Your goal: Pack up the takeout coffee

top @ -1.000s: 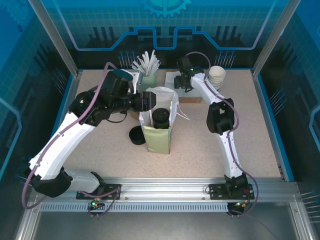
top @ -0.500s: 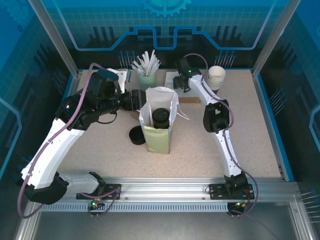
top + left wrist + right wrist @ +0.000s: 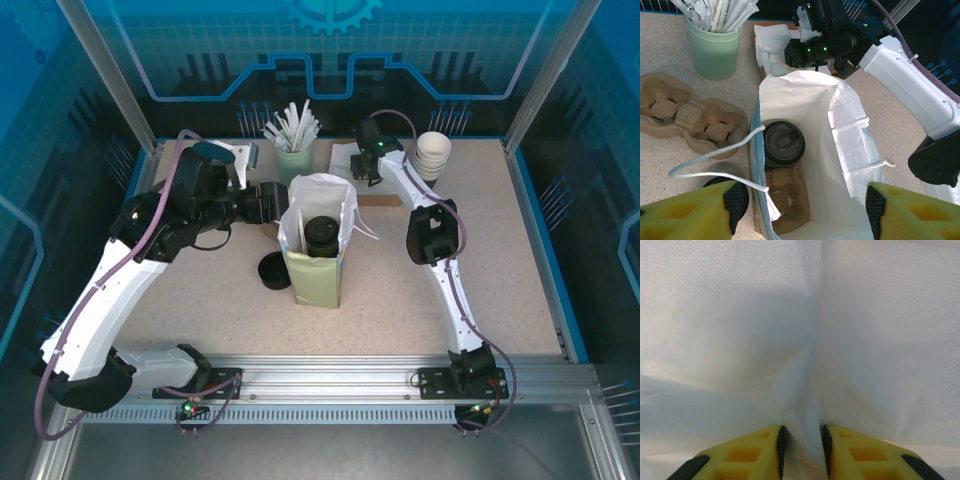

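- The takeout coffee [image 3: 784,143] is a small paper cup closed by a round black plastic lid [image 3: 322,232] with a raised rim.
- From above, the lid hides almost all of the cup's side.
- It stands upright, lid level and facing up.
- It sits deep inside an open white paper bag [image 3: 805,95], near the bag's left wall, apparently in the far pocket of a brown cardboard carrier [image 3: 787,212] on the bag's floor.
- The bag stands on the table [image 3: 400,285], near its middle.
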Robot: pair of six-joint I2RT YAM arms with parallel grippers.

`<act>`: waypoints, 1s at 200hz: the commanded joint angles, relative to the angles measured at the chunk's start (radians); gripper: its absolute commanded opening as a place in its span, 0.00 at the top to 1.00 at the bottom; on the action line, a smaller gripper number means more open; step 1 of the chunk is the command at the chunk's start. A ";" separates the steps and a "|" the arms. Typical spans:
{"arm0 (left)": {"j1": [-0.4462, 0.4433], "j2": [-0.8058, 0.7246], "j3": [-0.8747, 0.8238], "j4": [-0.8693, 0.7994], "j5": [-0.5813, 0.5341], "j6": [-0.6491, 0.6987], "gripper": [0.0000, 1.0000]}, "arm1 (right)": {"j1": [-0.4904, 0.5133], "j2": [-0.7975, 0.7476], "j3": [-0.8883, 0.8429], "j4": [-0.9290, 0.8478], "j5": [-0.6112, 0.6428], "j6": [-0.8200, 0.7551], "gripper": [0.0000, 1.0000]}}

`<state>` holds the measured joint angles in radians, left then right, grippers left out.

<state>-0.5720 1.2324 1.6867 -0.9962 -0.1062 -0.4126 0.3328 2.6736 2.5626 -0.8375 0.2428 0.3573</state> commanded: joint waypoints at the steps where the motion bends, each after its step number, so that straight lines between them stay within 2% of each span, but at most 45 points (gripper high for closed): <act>1: 0.005 -0.009 -0.015 0.005 0.019 -0.005 0.32 | -0.002 -0.040 0.031 0.003 -0.031 -0.002 0.72; 25: 0.005 -0.013 -0.018 0.002 0.017 -0.007 0.32 | -0.003 -0.075 0.031 0.004 -0.021 -0.006 0.73; 46: 0.004 -0.018 -0.022 -0.001 0.009 -0.005 0.32 | 0.000 -0.111 0.034 0.000 -0.018 -0.013 0.81; 90: 0.005 -0.025 -0.031 0.003 0.006 -0.008 0.32 | 0.012 -0.198 0.036 -0.027 0.012 -0.023 0.89; 148: 0.005 -0.037 -0.042 -0.001 -0.003 -0.013 0.32 | 0.033 -0.379 0.050 -0.129 0.005 -0.010 0.93; 174: 0.006 -0.046 -0.064 0.006 -0.007 -0.009 0.31 | 0.048 -0.498 0.046 -0.193 -0.054 0.021 0.95; 200: 0.007 -0.046 -0.088 0.022 0.000 -0.013 0.30 | 0.071 -0.622 0.021 -0.231 -0.209 0.094 0.94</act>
<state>-0.5720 1.1992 1.6238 -0.9955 -0.1074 -0.4191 0.3737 2.1864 2.5736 -0.9966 0.1768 0.3809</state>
